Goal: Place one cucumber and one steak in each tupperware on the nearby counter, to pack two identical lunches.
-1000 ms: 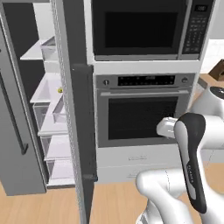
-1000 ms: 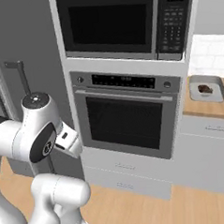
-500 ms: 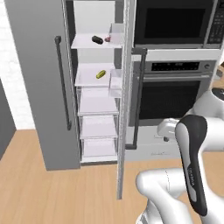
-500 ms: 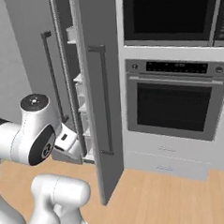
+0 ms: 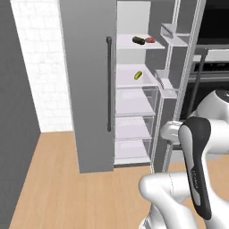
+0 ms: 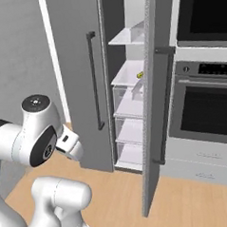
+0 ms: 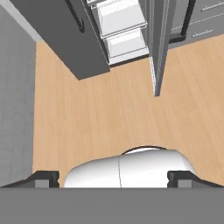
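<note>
Matt grey fridge doors (image 5: pixel 85 85), smooth translucent plastic-looking shelves (image 5: pixel 134 103), light wooden plank floor (image 7: pixel 100 118), glossy dark oven glass (image 6: pixel 205 109), white rough-looking brick wall (image 5: pixel 38 62).

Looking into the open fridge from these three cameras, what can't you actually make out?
- Dark cucumber and red steak, left base view: too small to show detail.
- Yellow-green cucumber, right base view: partly hidden behind the open fridge door.
- Upper shelf, right base view: its contents are hidden behind the open fridge door.
- Fingers, hand view: cut off by the bottom edge, though set wide apart.
</note>
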### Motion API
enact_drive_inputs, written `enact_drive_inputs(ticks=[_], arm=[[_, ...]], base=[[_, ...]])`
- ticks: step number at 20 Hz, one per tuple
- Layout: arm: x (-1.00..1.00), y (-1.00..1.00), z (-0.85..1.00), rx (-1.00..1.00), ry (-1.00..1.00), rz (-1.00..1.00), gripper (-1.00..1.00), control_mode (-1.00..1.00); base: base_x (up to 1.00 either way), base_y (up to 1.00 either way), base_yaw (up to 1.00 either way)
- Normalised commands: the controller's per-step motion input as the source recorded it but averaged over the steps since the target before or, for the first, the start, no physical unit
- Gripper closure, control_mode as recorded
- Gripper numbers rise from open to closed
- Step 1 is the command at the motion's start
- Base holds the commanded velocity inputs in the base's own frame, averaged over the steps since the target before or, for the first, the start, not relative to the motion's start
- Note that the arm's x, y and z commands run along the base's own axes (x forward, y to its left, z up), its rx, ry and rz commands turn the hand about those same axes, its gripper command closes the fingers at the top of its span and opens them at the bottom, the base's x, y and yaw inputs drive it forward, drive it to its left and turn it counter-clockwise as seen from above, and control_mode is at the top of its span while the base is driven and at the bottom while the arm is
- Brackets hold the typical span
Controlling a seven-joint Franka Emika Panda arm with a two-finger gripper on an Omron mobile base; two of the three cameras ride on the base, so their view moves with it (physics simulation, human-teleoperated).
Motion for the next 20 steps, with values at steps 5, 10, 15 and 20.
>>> enact_drive_inputs(ticks=[5,10,15,20], arm=[[0.00,0.00,0.00,0.00,0.00,0.00,-1.00,1.00],[0.00,0.00,0.00,0.00,0.00,0.00,-1.00,1.00],[0.00,0.00,0.00,0.00,0.00,0.00,-1.00,1.00],[0.00,0.00,0.00,0.00,0.00,0.00,-1.00,1.00]], base=[[0.44,0.58,-0.13],[0.92,-0.04,-0.07],[0.96,-0.30,-0.01],[0.59,-0.54,0.00]])
